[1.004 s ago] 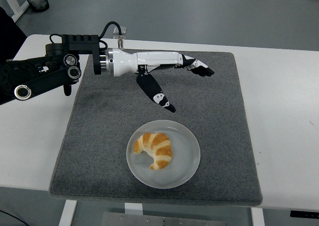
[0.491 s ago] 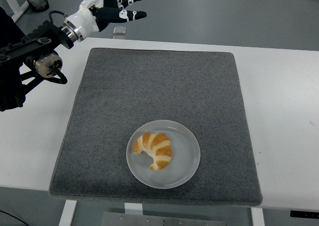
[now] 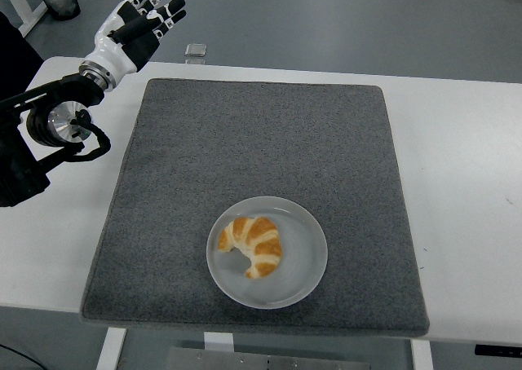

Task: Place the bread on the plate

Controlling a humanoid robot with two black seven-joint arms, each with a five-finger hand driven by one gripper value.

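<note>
Free room and obstacles. The left hand (image 3: 134,28) is raised past the table's (image 3: 465,182) far-left corner, fingers (image 3: 163,3) spread; ahead and right of them the grey mat (image 3: 261,142) lies bare. Sole obstacle: plate (image 3: 306,260) with croissant (image 3: 253,244), well below the fingers near the mat's front edge.

A croissant (image 3: 254,245) lies on a round white plate (image 3: 306,260) at the lower centre of a grey mat (image 3: 261,142) on the white tabletop (image 3: 457,182). The left hand (image 3: 139,24) hangs at the upper left, fingers spread, holding nothing.
</note>
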